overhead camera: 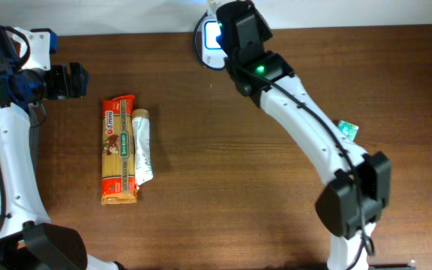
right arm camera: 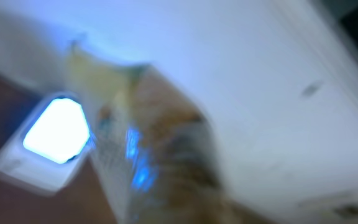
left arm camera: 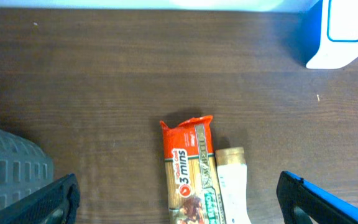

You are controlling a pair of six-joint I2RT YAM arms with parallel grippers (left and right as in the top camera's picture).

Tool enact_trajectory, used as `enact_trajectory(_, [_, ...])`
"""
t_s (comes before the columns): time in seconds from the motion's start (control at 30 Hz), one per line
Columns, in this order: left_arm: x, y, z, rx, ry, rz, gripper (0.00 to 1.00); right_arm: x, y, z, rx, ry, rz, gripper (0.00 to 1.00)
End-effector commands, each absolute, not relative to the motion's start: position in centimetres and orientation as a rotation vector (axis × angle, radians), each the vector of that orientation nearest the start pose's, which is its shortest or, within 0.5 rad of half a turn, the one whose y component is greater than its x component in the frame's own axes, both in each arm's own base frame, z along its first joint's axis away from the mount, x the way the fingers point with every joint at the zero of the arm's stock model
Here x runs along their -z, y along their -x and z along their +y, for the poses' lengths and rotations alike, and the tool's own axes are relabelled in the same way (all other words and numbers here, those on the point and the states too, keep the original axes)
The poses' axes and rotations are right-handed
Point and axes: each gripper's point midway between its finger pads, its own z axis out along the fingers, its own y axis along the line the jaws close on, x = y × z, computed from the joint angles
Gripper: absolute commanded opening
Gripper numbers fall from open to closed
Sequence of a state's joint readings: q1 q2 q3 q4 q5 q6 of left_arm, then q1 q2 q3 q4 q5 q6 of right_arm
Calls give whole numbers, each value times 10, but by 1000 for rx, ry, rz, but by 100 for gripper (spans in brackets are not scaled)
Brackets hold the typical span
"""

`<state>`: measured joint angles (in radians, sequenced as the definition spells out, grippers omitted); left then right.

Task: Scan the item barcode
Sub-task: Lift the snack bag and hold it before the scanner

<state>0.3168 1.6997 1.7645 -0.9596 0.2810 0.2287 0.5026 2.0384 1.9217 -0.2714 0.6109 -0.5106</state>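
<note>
Wooden counter [overhead camera: 223, 187], far edge: right end effector [overhead camera: 217, 15] clamped on blurred packet [right arm camera: 145, 155], just beside lit scanner [right arm camera: 51, 134]; left end effector [overhead camera: 81, 81] spread wide, well apart.

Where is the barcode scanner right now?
Top centre of the overhead view, at the rear edge of the table, the barcode scanner sits partly under the right gripper, right of the spaghetti packet.

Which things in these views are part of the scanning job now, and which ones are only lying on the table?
In use:
- barcode scanner, lit
- held packet, blurred, in front of it
- right gripper, shut on it

Lying about:
- orange pasta packet
- white tube beside it
- small green sachet
- left gripper, open and empty
</note>
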Motion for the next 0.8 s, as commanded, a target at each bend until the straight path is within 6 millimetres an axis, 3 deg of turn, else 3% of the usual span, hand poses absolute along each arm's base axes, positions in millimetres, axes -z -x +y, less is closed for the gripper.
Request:
enact_trajectory(0.0, [-276,-434,94,88,-33,2394,99,-280,-584,194,952,795,1746,4])
enact_trajectory(0.13, [-276,-434,94,88,-33,2394,99,-247,-607,208,1107,977,1639,4])
enact_trajectory(0.2, [-276,-434,94,89,-33,2394,99,-239,-613,211,1119,976,1619,4])
enact_trajectory(0.43, [-276,-434,94,88,-33,2394,99,-233,-622,222,1081,965,1570,4])
enact_trajectory(0.63, [-276,-434,94,88,-33,2394,99,-204,-627,228,1076,995,1578,4])
enact_trajectory(0.77, [-276,-434,94,88,-33,2394,99,-212,-628,232,1068,958,1551,4])
